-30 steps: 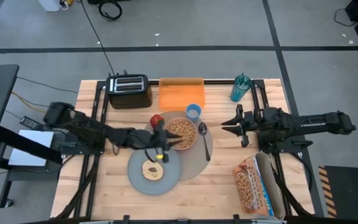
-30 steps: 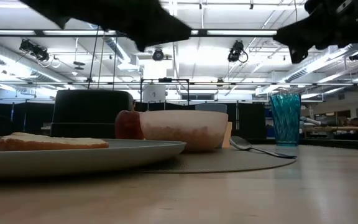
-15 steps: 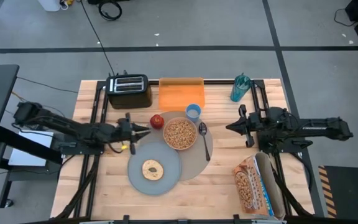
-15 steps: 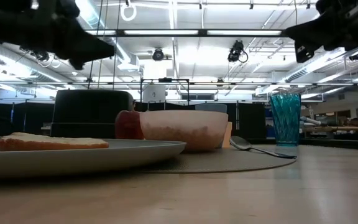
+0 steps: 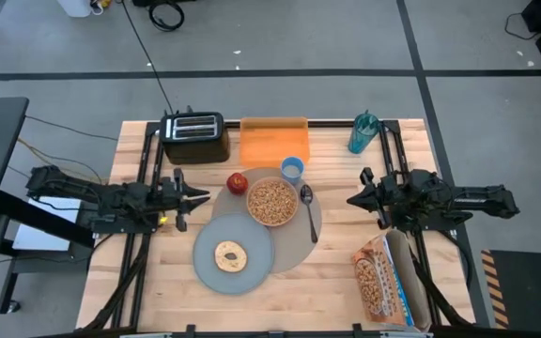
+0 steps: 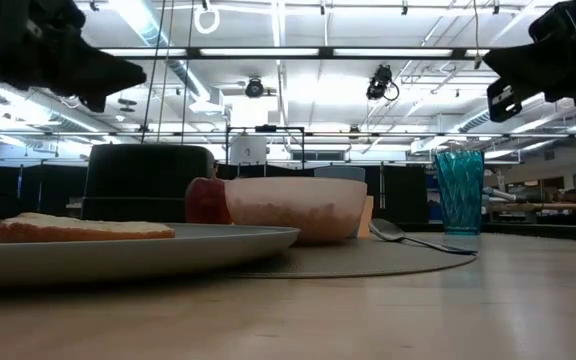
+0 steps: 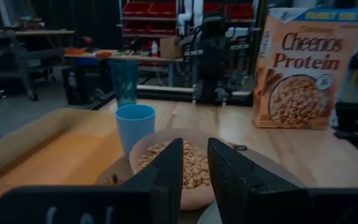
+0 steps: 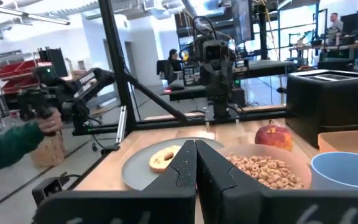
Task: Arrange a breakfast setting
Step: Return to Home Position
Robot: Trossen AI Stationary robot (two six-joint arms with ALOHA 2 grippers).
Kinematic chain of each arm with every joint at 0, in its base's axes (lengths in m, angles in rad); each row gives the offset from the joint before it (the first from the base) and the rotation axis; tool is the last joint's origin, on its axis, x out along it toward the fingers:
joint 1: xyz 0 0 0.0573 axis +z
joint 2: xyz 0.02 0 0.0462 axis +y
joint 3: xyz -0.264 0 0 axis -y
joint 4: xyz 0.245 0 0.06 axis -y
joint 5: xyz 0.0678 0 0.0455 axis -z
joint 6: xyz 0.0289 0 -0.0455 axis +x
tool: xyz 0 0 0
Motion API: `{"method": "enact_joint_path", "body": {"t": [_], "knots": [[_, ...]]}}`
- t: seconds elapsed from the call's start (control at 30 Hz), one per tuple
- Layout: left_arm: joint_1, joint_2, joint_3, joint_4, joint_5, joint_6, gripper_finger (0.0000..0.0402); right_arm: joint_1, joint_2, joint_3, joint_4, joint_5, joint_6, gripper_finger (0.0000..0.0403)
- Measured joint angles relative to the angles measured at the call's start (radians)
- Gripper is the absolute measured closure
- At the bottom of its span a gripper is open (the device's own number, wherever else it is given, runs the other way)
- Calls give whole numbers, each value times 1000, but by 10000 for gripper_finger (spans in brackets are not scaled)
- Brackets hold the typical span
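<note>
The round grey mat (image 5: 299, 246) lies mid-table. The blue-grey plate (image 5: 207, 242) with a bagel (image 5: 230, 254) rests on the mat's near left part. The pink bowl (image 5: 272, 202), filled with cereal, and the metal spoon (image 5: 306, 210) lie on the mat. The red apple (image 5: 238, 182) and the small blue cup (image 5: 292, 169) stand at its far edge. My left gripper (image 5: 201, 195) hangs left of the apple, fingers a narrow gap apart (image 7: 195, 168), empty. My right gripper (image 5: 349, 199) hangs right of the spoon, shut (image 8: 196, 163), empty.
A black toaster (image 5: 193, 136), an orange tray (image 5: 274, 141) and a teal glass (image 5: 363, 131) stand along the far edge. A cereal box (image 5: 378, 277) lies at the near right. A person's green sleeve (image 8: 5, 143) shows beyond the table's near side.
My left gripper has drawn back from above the plate and bowl toward the table's left edge, and now hangs left of the apple. My right gripper has gone a little toward the table's right edge. The setting's things have stayed in place.
</note>
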Motion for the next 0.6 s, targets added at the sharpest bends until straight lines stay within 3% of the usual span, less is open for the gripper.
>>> {"method": "enact_joint_path", "body": {"t": [0.1, 0.27, 0.43, 0.5, 0.6], "knots": [[0, -30, -78, 86, 17, -4, 322, -10, -37, 13, -23, -4, -15, 397], [1, -39, -75, 66, 20, 0, 322, -58, -50, 93, -76, -20, -58, 397], [1, -43, -75, 69, 20, 15, 322, -62, -50, 36, -37, -5, -32, 397], [-1, -44, -75, 68, 20, -11, 322, -46, -49, -2, -14, 61, -19, 398], [-6, -44, -75, 67, 40, -46, 322, -4, -40, -2, -65, 252, -34, 400]]}}
